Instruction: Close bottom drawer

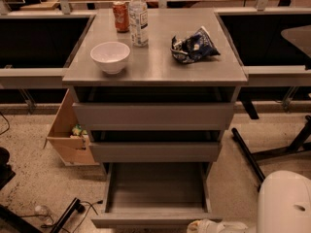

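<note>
A speckled floor [29, 188] lies under a grey metal cabinet [155, 72] with a smooth flat top. The bottom drawer [155, 191], a long shallow tray, is pulled partly out towards the camera. An open cardboard box [68, 140] stands left of the cabinet. On top are a white bowl [110, 56], a crumpled bag [193, 46], a bottle [138, 17] and a can [120, 16]. The pale gripper [214, 225] sits at the drawer's front right corner; I cannot tell whether it is apart or together.

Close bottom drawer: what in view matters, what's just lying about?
Job: bottom drawer, pulled open; gripper, at the picture's bottom edge by the drawer's front right corner.
Lying about: white bowl, soda can, bottle, crumpled snack bag on the cabinet top; cardboard box to its left.
</note>
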You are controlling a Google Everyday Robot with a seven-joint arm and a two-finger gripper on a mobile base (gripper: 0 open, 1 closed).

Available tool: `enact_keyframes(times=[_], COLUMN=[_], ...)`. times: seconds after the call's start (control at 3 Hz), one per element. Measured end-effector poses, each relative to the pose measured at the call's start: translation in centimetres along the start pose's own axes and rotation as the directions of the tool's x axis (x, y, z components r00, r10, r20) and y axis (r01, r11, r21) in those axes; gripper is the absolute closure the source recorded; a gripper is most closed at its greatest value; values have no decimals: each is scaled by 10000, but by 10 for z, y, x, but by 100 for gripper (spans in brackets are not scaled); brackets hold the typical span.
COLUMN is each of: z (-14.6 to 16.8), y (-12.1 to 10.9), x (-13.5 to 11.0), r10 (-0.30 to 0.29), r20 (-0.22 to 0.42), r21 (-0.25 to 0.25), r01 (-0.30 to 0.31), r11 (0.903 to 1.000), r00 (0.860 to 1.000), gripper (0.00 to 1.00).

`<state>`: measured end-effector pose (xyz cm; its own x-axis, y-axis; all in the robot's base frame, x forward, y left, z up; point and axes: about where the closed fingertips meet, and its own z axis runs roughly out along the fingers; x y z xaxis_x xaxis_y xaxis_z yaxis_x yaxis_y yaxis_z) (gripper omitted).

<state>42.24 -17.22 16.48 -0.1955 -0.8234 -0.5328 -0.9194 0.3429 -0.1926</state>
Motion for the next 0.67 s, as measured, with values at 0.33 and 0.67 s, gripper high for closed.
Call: enact_keyframes(times=[0.33, 0.67], z=[12, 12], y=[-27, -27], x=[-17, -17], r10=[-532, -536], r20=[423, 426], r21=[702, 706], r01=[501, 505], r11=[9963, 9962], r00=[9977, 9977], gripper=[100, 100])
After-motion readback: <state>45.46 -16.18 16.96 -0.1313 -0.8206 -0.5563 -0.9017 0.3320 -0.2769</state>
